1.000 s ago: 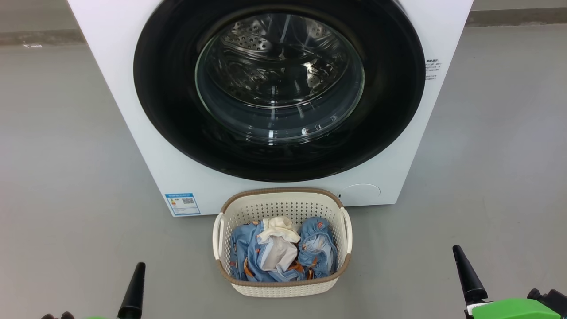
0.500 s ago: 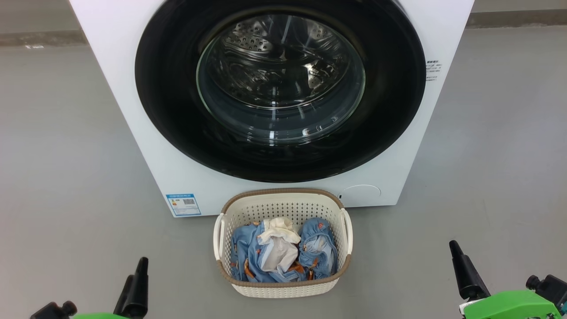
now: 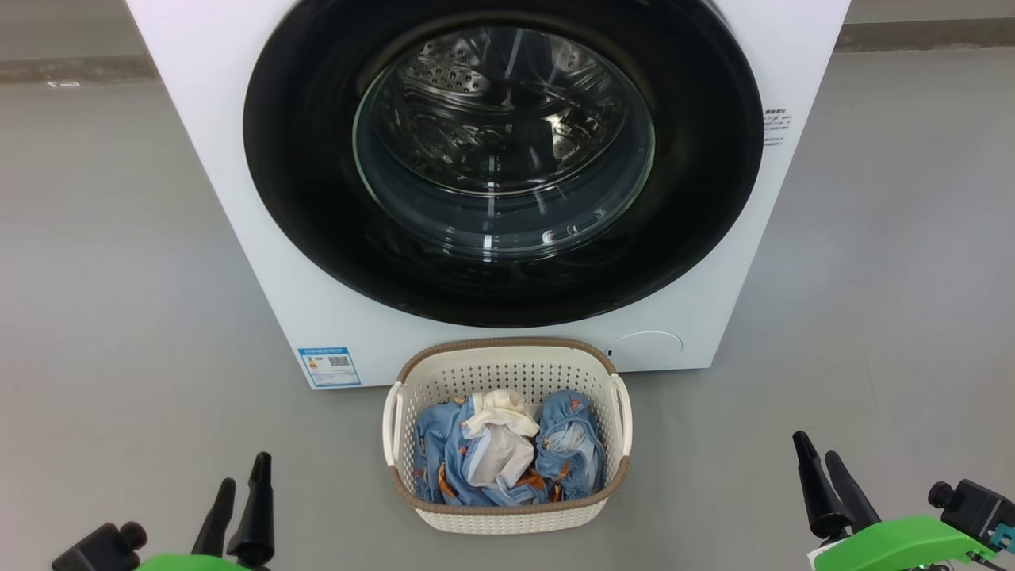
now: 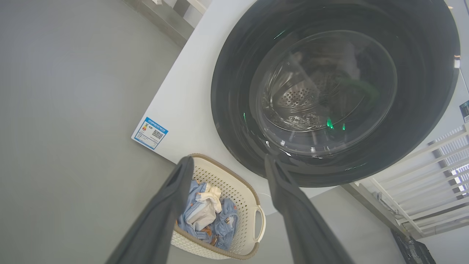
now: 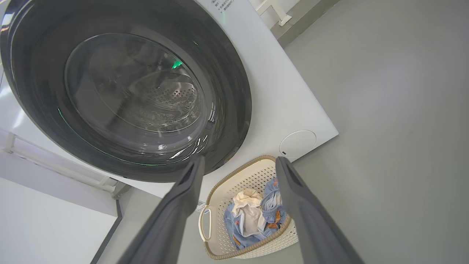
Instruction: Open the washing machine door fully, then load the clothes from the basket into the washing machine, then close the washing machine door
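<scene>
Washing machine door shut behind the basket —
our left end effector and right end effector flank it; both wide, empty.

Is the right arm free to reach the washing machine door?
Probably yes: the right tool stands open right of the basket, with only bare floor between it and the washing machine door.
</scene>
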`<state>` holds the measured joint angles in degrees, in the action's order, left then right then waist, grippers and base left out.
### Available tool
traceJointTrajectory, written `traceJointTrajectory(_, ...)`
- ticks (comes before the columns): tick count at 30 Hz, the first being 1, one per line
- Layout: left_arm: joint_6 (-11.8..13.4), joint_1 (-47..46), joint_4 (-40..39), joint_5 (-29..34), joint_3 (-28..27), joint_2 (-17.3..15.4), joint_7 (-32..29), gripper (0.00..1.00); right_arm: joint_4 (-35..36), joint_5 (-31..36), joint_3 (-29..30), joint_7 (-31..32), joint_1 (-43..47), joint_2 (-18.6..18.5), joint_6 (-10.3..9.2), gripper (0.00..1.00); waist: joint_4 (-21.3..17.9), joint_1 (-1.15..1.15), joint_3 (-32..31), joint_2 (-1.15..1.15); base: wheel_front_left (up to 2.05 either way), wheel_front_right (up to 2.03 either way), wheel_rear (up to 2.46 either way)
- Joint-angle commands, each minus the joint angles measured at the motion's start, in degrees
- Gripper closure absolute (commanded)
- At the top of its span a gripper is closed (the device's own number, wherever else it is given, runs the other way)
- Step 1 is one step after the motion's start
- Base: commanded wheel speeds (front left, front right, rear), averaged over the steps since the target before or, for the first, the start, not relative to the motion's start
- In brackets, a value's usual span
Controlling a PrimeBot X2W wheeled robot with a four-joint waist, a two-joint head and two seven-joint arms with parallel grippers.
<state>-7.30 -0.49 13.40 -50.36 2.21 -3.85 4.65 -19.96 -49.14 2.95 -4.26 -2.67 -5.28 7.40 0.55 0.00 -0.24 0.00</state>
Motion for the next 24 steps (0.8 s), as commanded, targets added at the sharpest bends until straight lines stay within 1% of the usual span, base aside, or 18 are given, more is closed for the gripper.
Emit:
traceJointTrajectory(1, -0.1, -2.7, -1.8, 1.8, -0.8, -1.1, 1.0, 0.0, 1.2, 2.1, -1.0, -0.9, -2.5, -0.9, 0.05, 0.0, 0.0, 0.0, 0.0, 0.0, 0.0, 0.0, 0.0)
traceJointTrajectory(24, -0.1, -3.3, -3.3, 16.3, 0.8, -2.3, 4.8, 0.0, 1.6, 16.5, -2.5, -4.0, -3.3, -2.3, 0.07, 0.0, 0.0, 0.0, -0.1, 0.0, 0.0, 0.0, 0.0)
